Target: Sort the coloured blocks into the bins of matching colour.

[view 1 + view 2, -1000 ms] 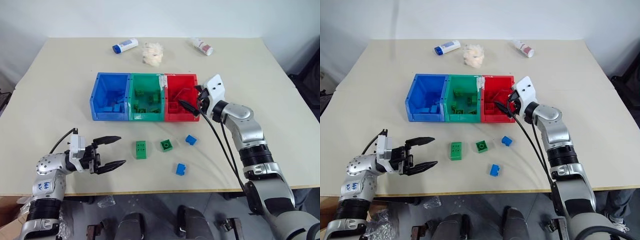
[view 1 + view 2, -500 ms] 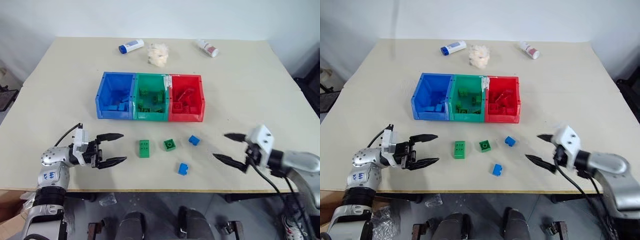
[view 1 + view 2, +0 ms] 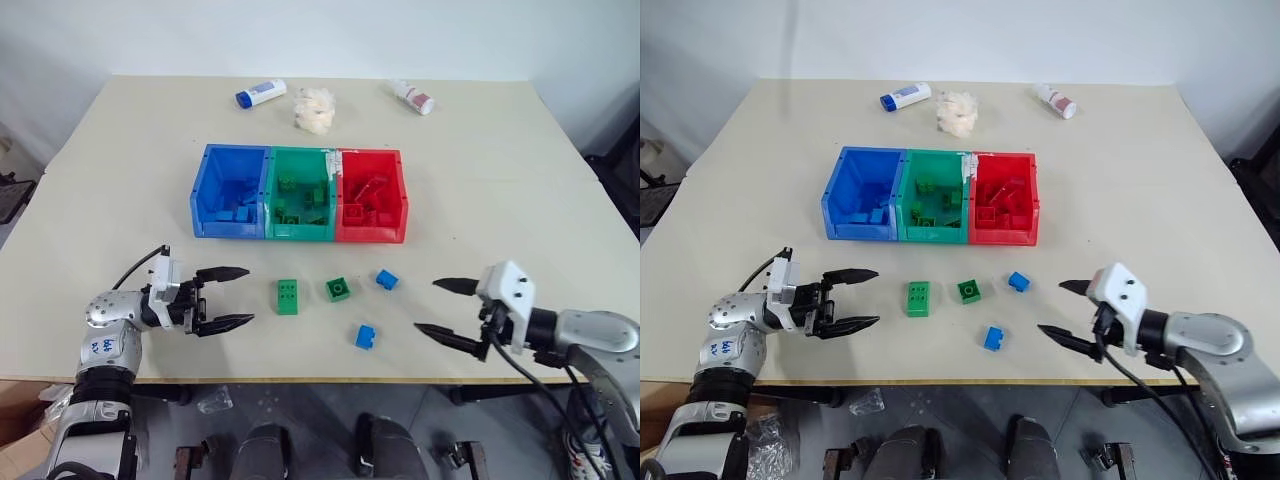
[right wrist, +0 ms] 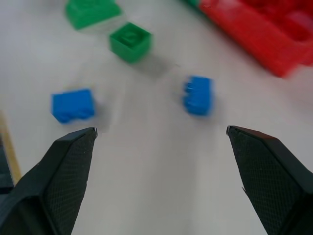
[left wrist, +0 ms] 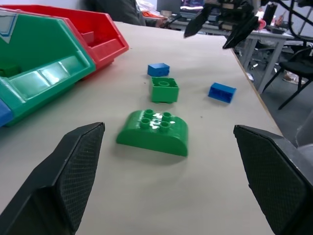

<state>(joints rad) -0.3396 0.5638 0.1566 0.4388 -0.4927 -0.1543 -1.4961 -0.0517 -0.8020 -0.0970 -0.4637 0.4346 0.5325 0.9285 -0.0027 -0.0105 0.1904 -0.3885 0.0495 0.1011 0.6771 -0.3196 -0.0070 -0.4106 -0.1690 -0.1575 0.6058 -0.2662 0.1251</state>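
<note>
**Both grippers wide and empty; four blocks loose on the table**

Fingers [image 5: 73, 171] of the left gripper [image 3: 228, 297] stand wide apart, nothing between them. It sits low over the near left part of the table [image 3: 120, 180], pointing toward the middle. Right gripper [image 3: 445, 310] likewise spread wide and empty, at the near right edge of the table, pointing inward at the loose blocks.

Loose blocks, all in front of the bins, well apart from both grippers:
- green four-stud brick [image 3: 287, 296], nearest the left gripper; lies flat, studs up.
- small green block [image 3: 338, 289], just right of it.
- blue block [image 3: 386, 280], further right, a little closer to the bins.
- second blue block [image 3: 366, 337], nearest the table's front edge, between the two grippers.

Bins stand joined in a row mid-table: blue bin [image 3: 205, 200] on the left, green bin [image 3: 272, 205] in the middle, red bin [image 3: 400, 200] on the right. Each already holds several blocks of its own colour.

Far side of the table: white bottle with blue cap [image 3: 259, 93], lying down; white wad of tissue [image 3: 312, 106] beside it; second white bottle with a reddish label [image 3: 413, 96], also lying down, further right.
</note>
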